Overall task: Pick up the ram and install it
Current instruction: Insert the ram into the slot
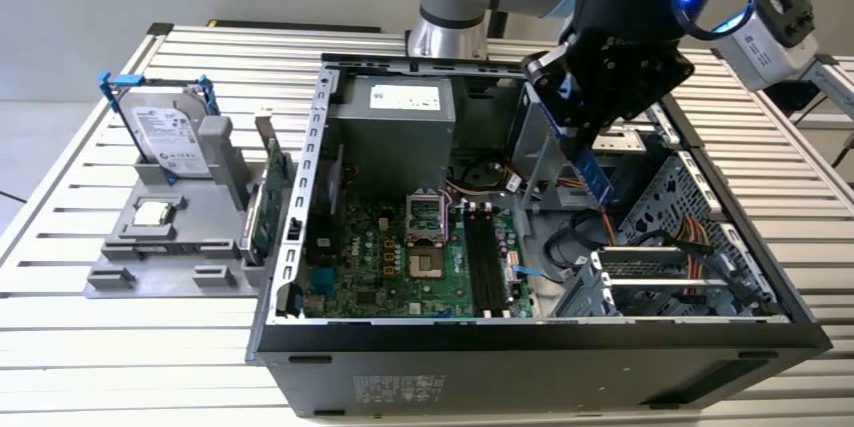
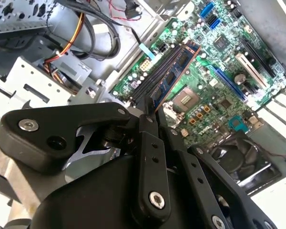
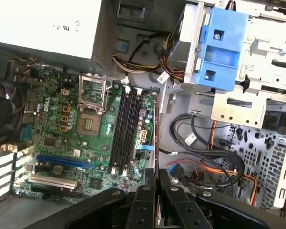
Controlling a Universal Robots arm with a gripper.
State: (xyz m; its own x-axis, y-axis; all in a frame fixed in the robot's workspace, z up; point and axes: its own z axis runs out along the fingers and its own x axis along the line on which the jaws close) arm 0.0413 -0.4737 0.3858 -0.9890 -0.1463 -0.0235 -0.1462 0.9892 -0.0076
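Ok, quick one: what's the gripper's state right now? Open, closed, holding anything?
Gripper: closed on the ram, which it holds around its middle over the open computer case.

Matt black gripper, hard-looking, with bright metal screw heads catching the light. The ram shows a glossy bluish board face with dark chips. Motherboard: green, semi-gloss, studded with shiny metal. Over in the exterior view, the case is dull black outside and bare grey sheet metal within. The desk is pale ribbed metal with a satin finish. Hard drive: smooth silver metal, in a blue plastic frame. Grey holder: matt, probably plastic. Drive caddy: smooth blue plastic.
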